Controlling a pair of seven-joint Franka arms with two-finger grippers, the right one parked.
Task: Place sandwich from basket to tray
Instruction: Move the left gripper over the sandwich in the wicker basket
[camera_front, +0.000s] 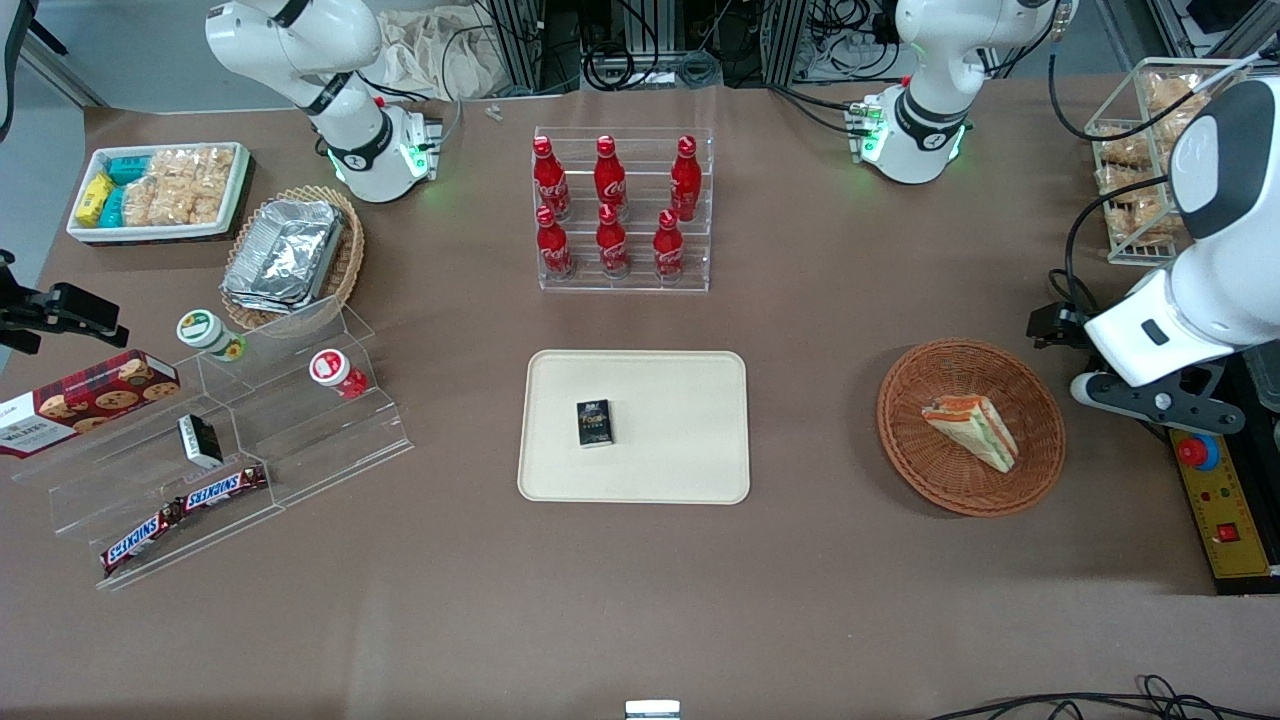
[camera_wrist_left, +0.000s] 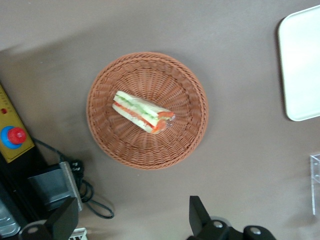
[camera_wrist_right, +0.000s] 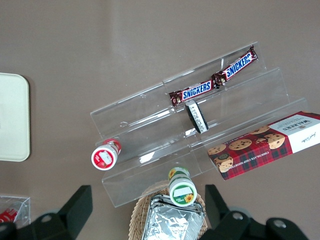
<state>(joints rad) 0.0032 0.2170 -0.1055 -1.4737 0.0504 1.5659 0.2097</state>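
Observation:
The sandwich (camera_front: 972, 428) (camera_wrist_left: 142, 112), a pale wedge with orange and green layers, lies in the round reddish-brown basket (camera_front: 900, 440) (camera_wrist_left: 100, 130). The cream tray (camera_front: 680, 440) (camera_wrist_left: 302, 70) sits flat at the table's middle, with a small black box (camera_front: 594, 422) on it. My gripper (camera_front: 1052, 325) (camera_wrist_left: 131, 220) hangs high above the table beside the basket, toward the working arm's end. It is open, its black fingers (camera_wrist_left: 197, 215) wide apart with nothing between them, and it touches neither basket nor sandwich.
A yellow control box with a red button (camera_front: 1225, 500) (camera_wrist_left: 14, 136) and a cable (camera_wrist_left: 95, 205) lie beside the basket. A rack of red bottles (camera_front: 622, 215) stands farther from the camera than the tray. A clear snack stand (camera_front: 220, 450) and a foil-filled tan basket (camera_front: 290, 255) lie toward the parked arm's end.

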